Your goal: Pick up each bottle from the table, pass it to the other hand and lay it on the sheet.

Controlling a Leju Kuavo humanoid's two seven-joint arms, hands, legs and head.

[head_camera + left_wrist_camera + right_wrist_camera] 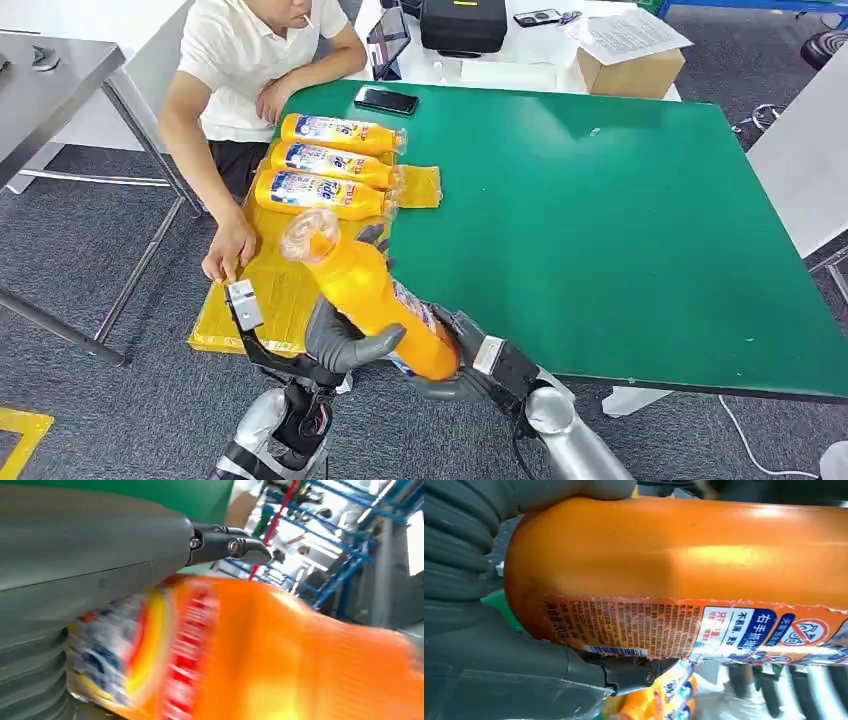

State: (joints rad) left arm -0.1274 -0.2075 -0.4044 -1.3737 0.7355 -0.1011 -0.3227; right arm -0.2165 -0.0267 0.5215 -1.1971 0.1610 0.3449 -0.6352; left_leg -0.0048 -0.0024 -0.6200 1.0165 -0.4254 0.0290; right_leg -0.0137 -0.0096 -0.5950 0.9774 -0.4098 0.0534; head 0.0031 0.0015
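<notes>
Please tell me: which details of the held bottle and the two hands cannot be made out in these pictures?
- Left wrist view: the held bottle is motion-blurred; its label is unreadable.
- Head view: the bottle hides parts of the fingers of the right hand and left hand.
- Right wrist view: the bottle's cap end is cut off by the picture's edge.

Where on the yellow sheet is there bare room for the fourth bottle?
The sheet is bare on its near half, between the three laid bottles and the near edge. Crowded: the person's hand rests at its left edge. Both robot hands hold the bottle.
</notes>
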